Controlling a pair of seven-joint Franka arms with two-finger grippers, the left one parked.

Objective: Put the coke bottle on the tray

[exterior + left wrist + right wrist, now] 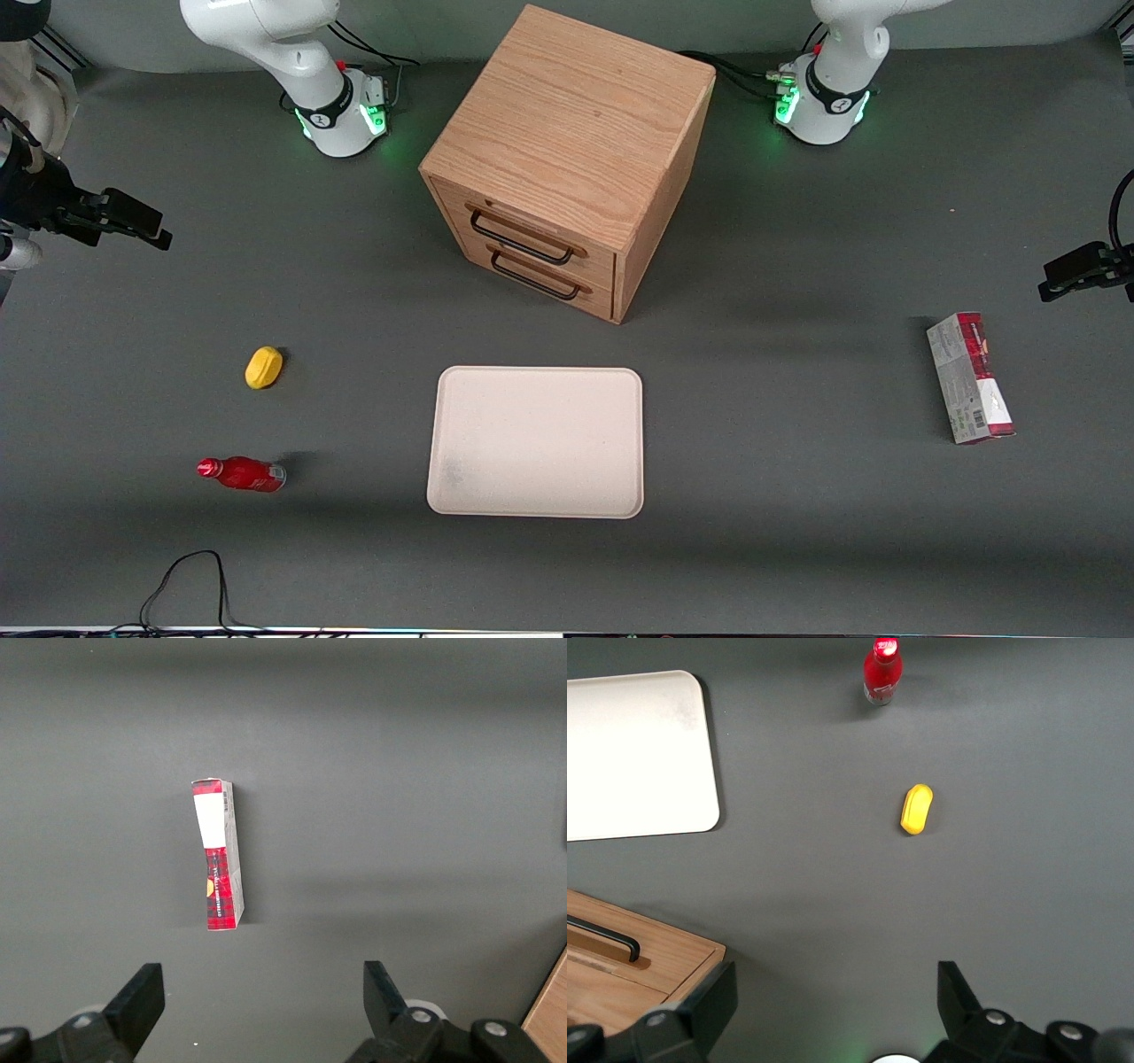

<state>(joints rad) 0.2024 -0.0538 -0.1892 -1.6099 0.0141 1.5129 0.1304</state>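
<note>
Grey tabletop: coke bottle [241, 473] lies sideways, well apart from tray [536, 441]; likely light, rigid, slick, best gripped mid-body. Right gripper [833, 1010] hovers high, fingers spread.

Red coke bottle [241, 474] lying flat on table, well apart from cream tray [537, 441].

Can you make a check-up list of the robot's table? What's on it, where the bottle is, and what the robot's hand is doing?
Surface: dark grey table, flat.
Job's things: small red coke bottle lying on its side on the table, apart from the cream-white rectangular tray, which holds nothing.
Clutter: yellow lemon-shaped lump; red-and-grey carton; wooden two-drawer cabinet, drawers shut.
Grippers: right arm's end effector open, raised above the table, away from the bottle.
Cables: black cable loop at the table's near edge.
Surroundings: nothing seen.
</note>
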